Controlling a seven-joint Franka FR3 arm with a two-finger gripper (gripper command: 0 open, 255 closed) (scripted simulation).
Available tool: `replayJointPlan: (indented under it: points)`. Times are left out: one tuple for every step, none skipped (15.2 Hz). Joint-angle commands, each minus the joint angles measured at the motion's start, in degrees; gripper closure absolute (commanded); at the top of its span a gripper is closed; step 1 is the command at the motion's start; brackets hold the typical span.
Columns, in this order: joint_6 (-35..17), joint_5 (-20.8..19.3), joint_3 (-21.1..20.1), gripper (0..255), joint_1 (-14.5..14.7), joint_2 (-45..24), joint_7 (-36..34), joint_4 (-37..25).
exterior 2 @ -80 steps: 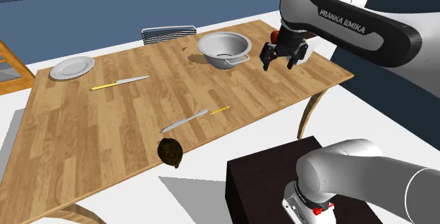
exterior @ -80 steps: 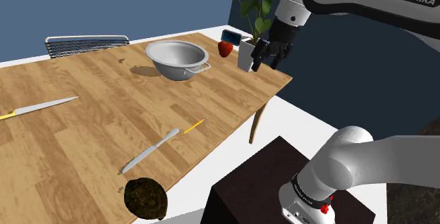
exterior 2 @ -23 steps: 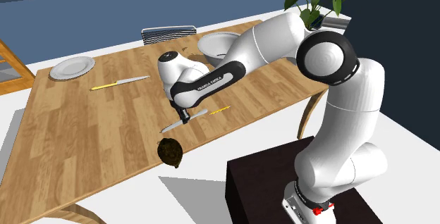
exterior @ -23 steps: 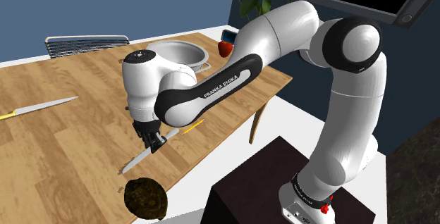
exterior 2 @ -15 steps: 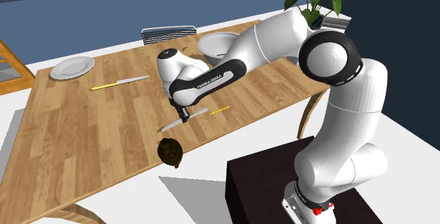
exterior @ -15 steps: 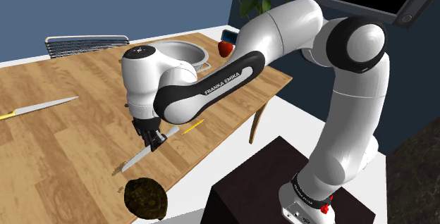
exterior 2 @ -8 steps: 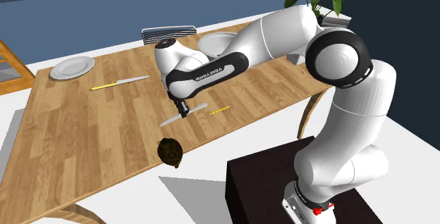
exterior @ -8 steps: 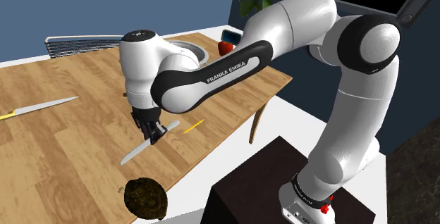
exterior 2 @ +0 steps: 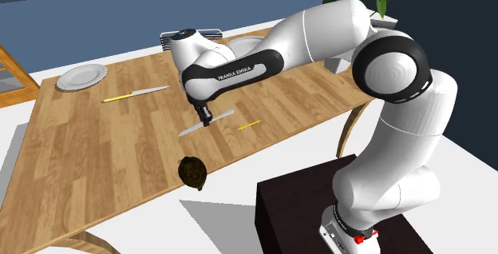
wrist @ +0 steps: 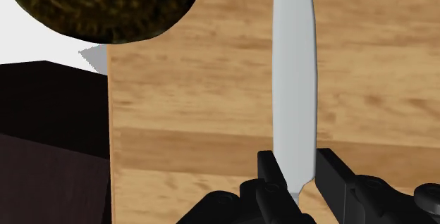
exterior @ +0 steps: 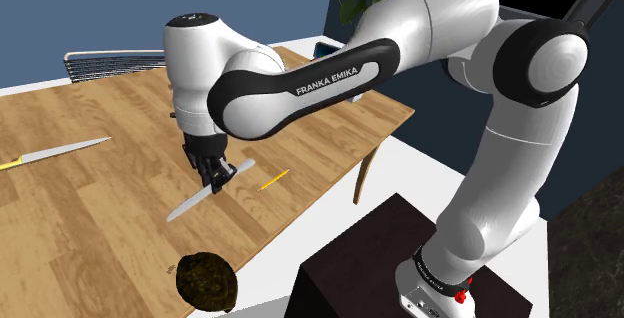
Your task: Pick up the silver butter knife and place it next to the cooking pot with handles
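Pinched near its middle by the black claw (exterior: 214, 174): silver butter knife (exterior: 189, 204), tilted above wooden worktop (exterior: 90, 201). Best carried slowly, levelled, grip kept firm, then lowered flat.

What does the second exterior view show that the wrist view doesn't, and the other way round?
Second exterior view: the whole arm, a plate, a yellow-handled knife and a small yellow stick on the table. Wrist view: a close look at the two fingers pressed against the sides of the butter knife. Both: the tool shut on the butter knife, the dark lump near the table's edge, the wooden table and the dark stand.
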State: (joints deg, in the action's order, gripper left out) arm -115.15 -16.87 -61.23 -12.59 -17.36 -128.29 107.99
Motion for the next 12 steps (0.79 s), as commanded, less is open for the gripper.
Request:
replayJointPlan:
  points:
    - [1.38, 0.71, -0.43, 255, -0.25, 0.6, 0.42, -1.06]
    - [2.02, 1.07, -0.64, 255, -0.42, 0.93, 0.66, -1.54]
    - [2.68, 1.43, -0.84, 255, -0.59, 1.26, 0.9, -2.04]
    - [3.34, 1.77, -1.03, 255, -0.74, 1.56, 1.13, -2.55]
    - [4.0, 2.09, -1.21, 255, -0.88, 1.86, 1.34, -3.07]
    - [4.67, 2.4, -1.37, 255, -1.01, 2.14, 1.55, -3.61]
    - [5.35, 2.69, -1.53, 255, -1.13, 2.4, 1.75, -4.17]
    - [6.03, 2.97, -1.67, 255, -1.23, 2.65, 1.94, -4.74]
    - [6.72, 3.23, -1.8, 255, -1.32, 2.88, 2.11, -5.32]
    - [7.42, 3.47, -1.92, 255, -1.39, 3.09, 2.28, -5.92]
    - [8.12, 3.69, -2.03, 255, -1.45, 3.29, 2.44, -6.54]
    - [8.83, 3.9, -2.13, 255, -1.49, 3.47, 2.58, -7.17]
